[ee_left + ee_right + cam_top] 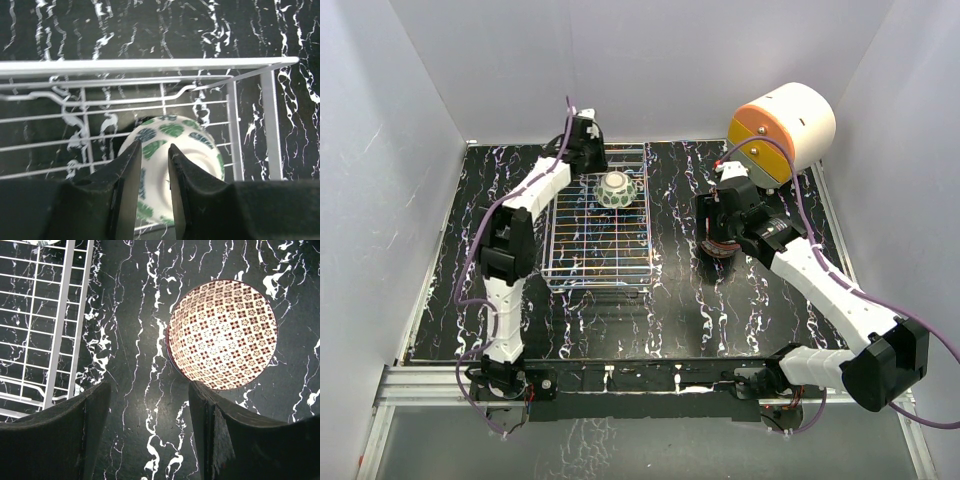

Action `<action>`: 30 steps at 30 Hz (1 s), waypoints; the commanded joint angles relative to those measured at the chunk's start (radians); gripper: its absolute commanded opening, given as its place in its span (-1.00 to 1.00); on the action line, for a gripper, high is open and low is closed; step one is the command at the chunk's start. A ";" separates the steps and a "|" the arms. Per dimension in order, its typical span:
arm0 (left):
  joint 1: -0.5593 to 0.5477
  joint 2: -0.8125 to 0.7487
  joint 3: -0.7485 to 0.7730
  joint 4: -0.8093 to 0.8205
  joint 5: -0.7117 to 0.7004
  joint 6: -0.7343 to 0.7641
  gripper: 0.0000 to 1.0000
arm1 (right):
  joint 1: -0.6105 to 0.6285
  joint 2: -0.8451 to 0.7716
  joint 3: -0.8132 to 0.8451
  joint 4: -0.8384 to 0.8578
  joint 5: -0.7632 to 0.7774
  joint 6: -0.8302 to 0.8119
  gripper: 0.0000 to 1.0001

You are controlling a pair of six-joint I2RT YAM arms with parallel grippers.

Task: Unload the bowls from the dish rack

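Bowls show in two places. One, with green leaves (pixel 170 150) around a white middle, sits in the dish rack (pixel 598 275), in the far corner on the right-hand side, close against the wire wall. The left gripper (pixel 155 146) is just behind it and to the left, reaching in from the rack's far end. Its fingers (pixel 125 170) are drawn close with only a narrow gap, and the white of the bowl shows through that gap. Whether they actually pinch the bowl I cannot tell.

The other bowl, patterned red and cream (pixel 222 335), stands upright on the black marbled surface (pixel 680 300), to the right of the rack and apart from it. The right gripper (pixel 148 387) hangs above the surface with its fingers spread wide and nothing between them. The red bowl lies just ahead of its right finger, not in the gap. A round white and orange container (pixel 782 130) lies at the far right.
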 commanded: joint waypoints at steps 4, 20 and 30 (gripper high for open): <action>0.021 -0.170 -0.108 -0.015 0.041 -0.005 -0.28 | -0.002 0.007 0.011 0.077 -0.045 0.016 0.32; -0.084 -0.258 -0.270 0.131 -0.073 0.105 0.69 | -0.002 0.009 0.002 0.084 -0.070 0.025 0.32; -0.147 -0.164 -0.189 0.075 -0.203 0.187 0.69 | -0.002 -0.011 0.000 0.071 -0.048 0.022 0.32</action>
